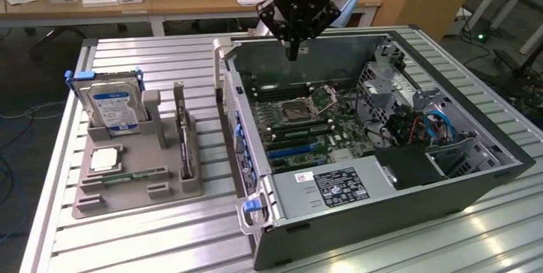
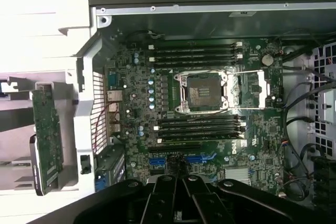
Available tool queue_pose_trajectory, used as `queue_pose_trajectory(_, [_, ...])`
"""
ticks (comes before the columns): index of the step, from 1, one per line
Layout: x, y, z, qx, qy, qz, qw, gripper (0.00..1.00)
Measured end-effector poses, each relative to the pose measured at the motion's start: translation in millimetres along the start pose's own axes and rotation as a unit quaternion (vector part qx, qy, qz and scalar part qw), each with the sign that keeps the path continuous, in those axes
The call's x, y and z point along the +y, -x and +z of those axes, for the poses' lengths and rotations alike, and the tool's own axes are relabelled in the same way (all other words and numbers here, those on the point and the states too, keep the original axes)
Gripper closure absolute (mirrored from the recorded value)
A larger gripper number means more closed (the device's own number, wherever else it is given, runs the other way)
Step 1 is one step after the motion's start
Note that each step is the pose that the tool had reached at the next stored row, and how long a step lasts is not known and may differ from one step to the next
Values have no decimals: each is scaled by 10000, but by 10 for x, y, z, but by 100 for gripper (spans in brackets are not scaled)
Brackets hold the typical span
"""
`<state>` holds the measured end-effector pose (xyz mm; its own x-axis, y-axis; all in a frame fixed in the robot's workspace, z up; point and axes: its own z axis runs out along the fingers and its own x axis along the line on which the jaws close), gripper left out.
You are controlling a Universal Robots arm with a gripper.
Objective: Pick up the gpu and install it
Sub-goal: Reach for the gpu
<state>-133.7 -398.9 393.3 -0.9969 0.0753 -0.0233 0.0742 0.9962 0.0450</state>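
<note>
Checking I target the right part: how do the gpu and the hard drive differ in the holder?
The gpu is a thin dark card; the hard drive is a thick silver block with a blue label. The gpu stands nearer the case than the hard drive. Both stand on edge in the grey holder.

The gpu (image 1: 182,139) stands in a holder (image 1: 127,191) beside the case (image 1: 382,216).
</note>
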Motion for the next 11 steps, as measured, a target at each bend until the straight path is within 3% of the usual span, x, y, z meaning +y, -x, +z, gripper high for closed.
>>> queue_pose_trajectory(11, [-18,-242,-6,0,0,0,10000,89])
